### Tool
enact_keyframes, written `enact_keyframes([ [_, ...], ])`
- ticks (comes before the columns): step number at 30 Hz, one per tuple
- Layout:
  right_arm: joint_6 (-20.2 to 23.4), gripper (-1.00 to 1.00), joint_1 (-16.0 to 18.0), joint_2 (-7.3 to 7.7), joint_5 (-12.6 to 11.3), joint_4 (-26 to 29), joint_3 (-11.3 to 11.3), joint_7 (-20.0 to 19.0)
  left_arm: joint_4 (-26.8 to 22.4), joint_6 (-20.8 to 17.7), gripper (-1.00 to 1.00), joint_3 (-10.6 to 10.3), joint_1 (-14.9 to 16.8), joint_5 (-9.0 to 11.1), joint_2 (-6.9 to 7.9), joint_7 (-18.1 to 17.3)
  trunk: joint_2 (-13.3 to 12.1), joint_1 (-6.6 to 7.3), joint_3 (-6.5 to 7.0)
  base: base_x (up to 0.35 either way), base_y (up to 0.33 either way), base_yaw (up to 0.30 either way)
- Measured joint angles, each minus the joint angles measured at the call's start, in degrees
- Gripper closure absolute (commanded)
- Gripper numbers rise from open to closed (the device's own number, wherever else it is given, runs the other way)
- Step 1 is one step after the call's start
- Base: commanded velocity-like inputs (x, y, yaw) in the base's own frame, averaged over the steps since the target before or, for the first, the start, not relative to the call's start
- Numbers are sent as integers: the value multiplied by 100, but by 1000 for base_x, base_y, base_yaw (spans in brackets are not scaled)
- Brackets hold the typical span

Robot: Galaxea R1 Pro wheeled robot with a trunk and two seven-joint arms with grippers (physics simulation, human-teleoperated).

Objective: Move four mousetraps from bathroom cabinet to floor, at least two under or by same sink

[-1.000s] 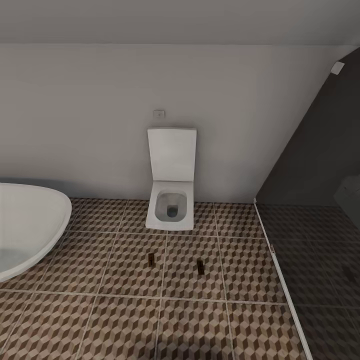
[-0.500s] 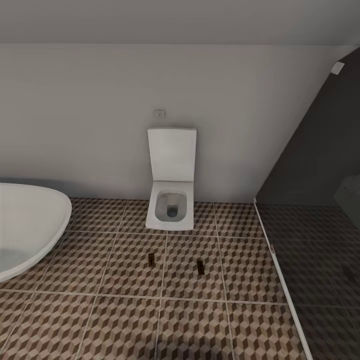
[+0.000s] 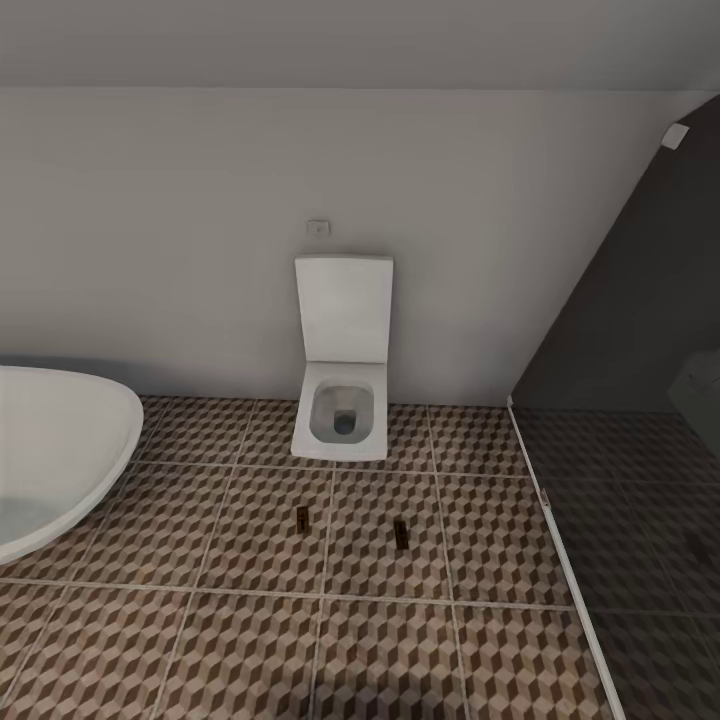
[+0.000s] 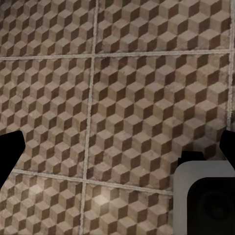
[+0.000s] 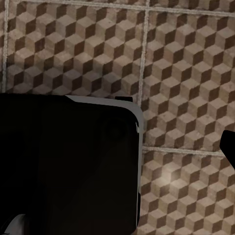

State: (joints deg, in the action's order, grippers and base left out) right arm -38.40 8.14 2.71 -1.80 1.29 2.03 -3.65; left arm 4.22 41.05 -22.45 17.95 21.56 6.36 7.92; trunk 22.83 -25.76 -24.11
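Where bathroom floor (image 3: 250, 640) meets toilet (image 3: 342, 400), two mousetraps (image 3: 301, 517); gripper states untellable.

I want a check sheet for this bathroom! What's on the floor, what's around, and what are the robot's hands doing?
Surface: cube-pattern tiled floor, light grout lines.
Job's things: two mousetraps on the floor in front of the toilet, left mousetrap and right mousetrap, lying apart.
Clutter: nothing seen.
Grippers: dark fingertips at the wrist views' edges, wide apart, nothing between them; both look open above the tiles.
Cables: nothing seen.
Surroundings: white toilet against the wall, lid up; white bathtub at left; dark glass panel at right.
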Motion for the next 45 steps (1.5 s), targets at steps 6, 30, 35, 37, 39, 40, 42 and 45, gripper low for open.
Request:
enact_keyframes([
  [6, 0, -100, 0, 0, 0, 0, 0, 0, 0, 0, -100, 0, 0, 0, -1, 0, 0, 0, 0, 0, 0, 0],
  [30, 0, -100, 0, 0, 0, 1, 0, 0, 0, 0, -100, 0, 0, 0, -2, 0, 0, 0, 0, 0, 0, 0],
  [35, 0, -100, 0, 0, 0, 1, 0, 0, 0, 0, -100, 0, 0, 0, 0, 0, 0, 0, 0, 0, 0, 0],
  [37, 0, -100, 0, 0, 0, 1, 0, 0, 0, 0, -100, 0, 0, 0, 0, 0, 0, 0, 0, 0, 0, 0],
  [39, 0, -100, 0, 0, 0, 0, 0, 0, 0, 0, -100, 0, 0, 0, 0, 0, 0, 0, 0, 0, 0, 0],
  [40, 0, -100, 0, 0, 0, 0, 0, 0, 0, 0, -100, 0, 0, 0, 0, 0, 0, 0, 0, 0, 0, 0],
  [42, 0, -100, 0, 0, 0, 0, 0, 0, 0, 0, -100, 0, 0, 0, 0, 0, 0, 0, 0, 0, 0, 0],
  [45, 0, -100, 0, 0, 0, 0, 0, 0, 0, 0, -100, 0, 0, 0, -1, 0, 0, 0, 0, 0, 0, 0],
])
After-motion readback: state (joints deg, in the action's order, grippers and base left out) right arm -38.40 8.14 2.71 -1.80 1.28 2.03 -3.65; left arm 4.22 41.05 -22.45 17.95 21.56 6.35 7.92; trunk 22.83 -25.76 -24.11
